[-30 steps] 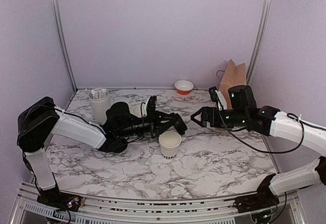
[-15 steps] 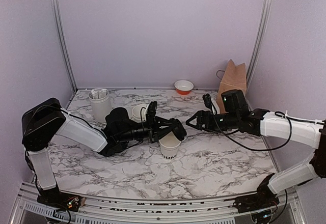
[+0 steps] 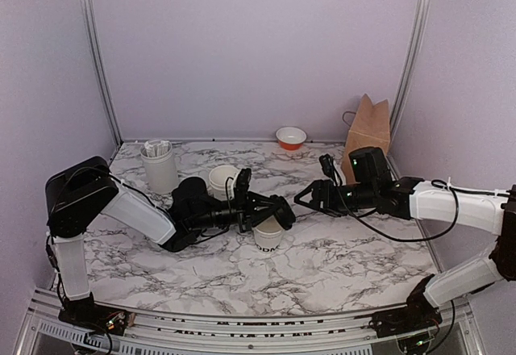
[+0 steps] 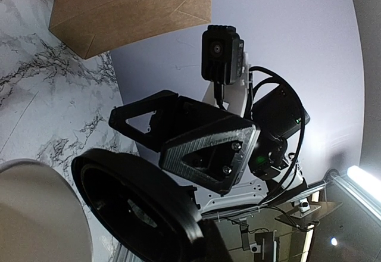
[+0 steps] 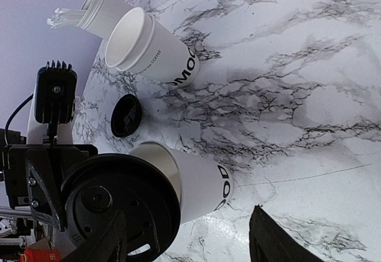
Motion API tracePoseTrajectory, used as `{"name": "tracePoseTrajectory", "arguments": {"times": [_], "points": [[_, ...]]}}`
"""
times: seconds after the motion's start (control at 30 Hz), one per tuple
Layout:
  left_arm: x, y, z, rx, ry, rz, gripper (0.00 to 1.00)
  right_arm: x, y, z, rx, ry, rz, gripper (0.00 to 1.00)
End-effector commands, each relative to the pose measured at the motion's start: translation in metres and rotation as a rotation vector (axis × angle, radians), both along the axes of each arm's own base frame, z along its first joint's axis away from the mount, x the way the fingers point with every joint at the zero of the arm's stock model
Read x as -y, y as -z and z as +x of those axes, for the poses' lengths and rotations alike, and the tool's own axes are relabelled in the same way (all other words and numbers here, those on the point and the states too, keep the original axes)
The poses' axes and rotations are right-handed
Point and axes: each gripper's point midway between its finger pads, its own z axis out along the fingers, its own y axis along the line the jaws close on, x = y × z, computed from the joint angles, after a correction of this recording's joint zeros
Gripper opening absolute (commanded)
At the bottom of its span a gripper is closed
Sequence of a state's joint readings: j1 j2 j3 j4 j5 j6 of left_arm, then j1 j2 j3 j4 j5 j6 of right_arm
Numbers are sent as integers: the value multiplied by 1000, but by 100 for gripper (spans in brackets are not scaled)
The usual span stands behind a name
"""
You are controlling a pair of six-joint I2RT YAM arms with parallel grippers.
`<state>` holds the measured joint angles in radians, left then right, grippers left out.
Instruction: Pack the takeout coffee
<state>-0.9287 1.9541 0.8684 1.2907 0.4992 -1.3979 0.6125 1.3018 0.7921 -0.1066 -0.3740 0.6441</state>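
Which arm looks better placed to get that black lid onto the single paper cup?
Left. The left gripper is shut on the black lid, held right at the paper cup mouth. The right gripper is open and empty beside it, likelier just to steady it.

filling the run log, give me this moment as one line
step: lidding | left jaws: shut on black lid, at cup mouth | right jaws: open, near cup
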Motion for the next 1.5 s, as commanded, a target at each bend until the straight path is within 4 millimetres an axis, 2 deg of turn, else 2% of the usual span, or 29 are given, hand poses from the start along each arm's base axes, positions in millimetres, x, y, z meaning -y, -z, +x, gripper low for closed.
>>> {"name": "tracePoseTrajectory", "arguments": {"times": [0.0,0.2,0.53,1.47], "points": [[0,-13,-5,40,24,-55,0,-4,-5,3,5,-8,31,66],[-1,-15,-6,46,26,-62,0,-7,-1,0,-13,-24,35,64],[-5,-9,-5,40,19,-52,0,-7,0,0,-15,-29,30,64],[-14,-9,1,43,1,-58,0,-7,2,3,-15,-22,13,64]]}}
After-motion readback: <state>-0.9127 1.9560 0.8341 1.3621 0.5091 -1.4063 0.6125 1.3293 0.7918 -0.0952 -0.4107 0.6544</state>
